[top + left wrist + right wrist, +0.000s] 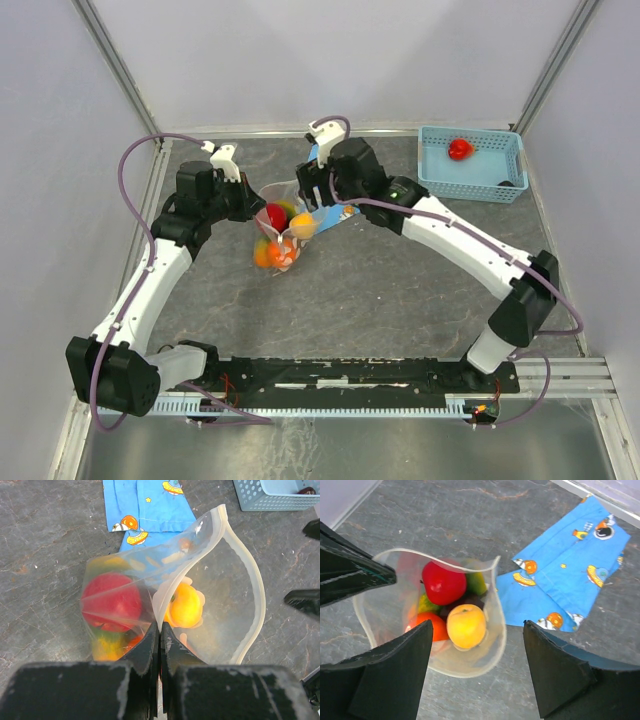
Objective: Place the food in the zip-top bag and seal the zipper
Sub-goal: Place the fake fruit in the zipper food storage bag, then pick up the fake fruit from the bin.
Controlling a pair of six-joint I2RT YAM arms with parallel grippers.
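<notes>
The clear zip-top bag stands with its mouth open upward, pinched at the rim by my left gripper, which is shut on it. Its whitish zipper curves round the open mouth. Inside the bag lie a red fruit, a yellow fruit, an orange fruit, a green one and a dark purple one. My right gripper is open and empty, right above the bag's mouth. In the top view it is at the bag's far right side, the left gripper at its left.
A flat blue wrapper with orange prints lies beside the bag, to its right in the top view. A light-blue mesh basket stands at the back right with a red fruit and a dark item in it.
</notes>
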